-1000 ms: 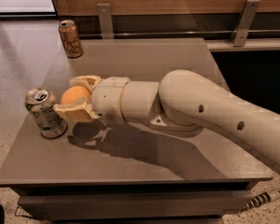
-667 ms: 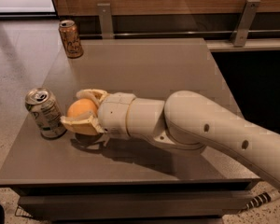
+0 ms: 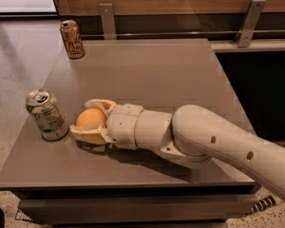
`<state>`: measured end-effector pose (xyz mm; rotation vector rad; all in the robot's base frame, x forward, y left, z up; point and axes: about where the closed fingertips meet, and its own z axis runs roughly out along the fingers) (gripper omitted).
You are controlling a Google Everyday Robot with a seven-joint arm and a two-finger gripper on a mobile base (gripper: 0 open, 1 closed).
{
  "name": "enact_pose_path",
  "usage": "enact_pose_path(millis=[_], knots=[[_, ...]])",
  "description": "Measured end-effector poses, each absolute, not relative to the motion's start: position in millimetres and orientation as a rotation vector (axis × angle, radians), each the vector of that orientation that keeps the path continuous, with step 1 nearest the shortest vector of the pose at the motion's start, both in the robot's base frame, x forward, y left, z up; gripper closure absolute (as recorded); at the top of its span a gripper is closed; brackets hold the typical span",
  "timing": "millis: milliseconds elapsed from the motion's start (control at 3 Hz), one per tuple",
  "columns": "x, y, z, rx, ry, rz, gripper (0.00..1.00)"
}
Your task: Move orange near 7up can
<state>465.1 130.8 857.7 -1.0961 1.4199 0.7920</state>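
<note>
You are looking down on a grey-brown table [image 3: 156,70]. The robot's white arm [image 3: 204,137] reaches in from the lower right of the frame, its long axis running leftward across the near part of the tabletop.

At its end, left of centre, the gripper [image 3: 80,118] is loosening around the orange [image 3: 90,117]. One tan finger curves over the far side of the fruit and the other cups the near side. The gripper sits low over the surface, but you cannot tell whether the orange touches the table.

The 7up can [image 3: 46,115] stands directly left of the gripper, just beside the fingertips and apart from them by a narrow gap. Its silver top and pull tab face up. Its side shows green markings and small print that cannot be read.

The orange appears to be near the can already, so this is likely a release. The can lies in line with the arm's reach, so any further push left risks knocking it.

An orange-brown can [image 3: 72,38] stands in the upper left of the frame, well apart, and its cursive lettering is not legible.
</note>
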Motion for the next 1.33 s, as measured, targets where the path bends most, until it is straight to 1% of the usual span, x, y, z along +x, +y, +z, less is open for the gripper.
enact_pose_path(millis=[1000, 1333], knots=[[462.6, 135.2, 858.8, -1.105, 1.414, 0.795, 0.13], [461.8, 136.7, 859.2, -1.108, 1.413, 0.796, 0.0]])
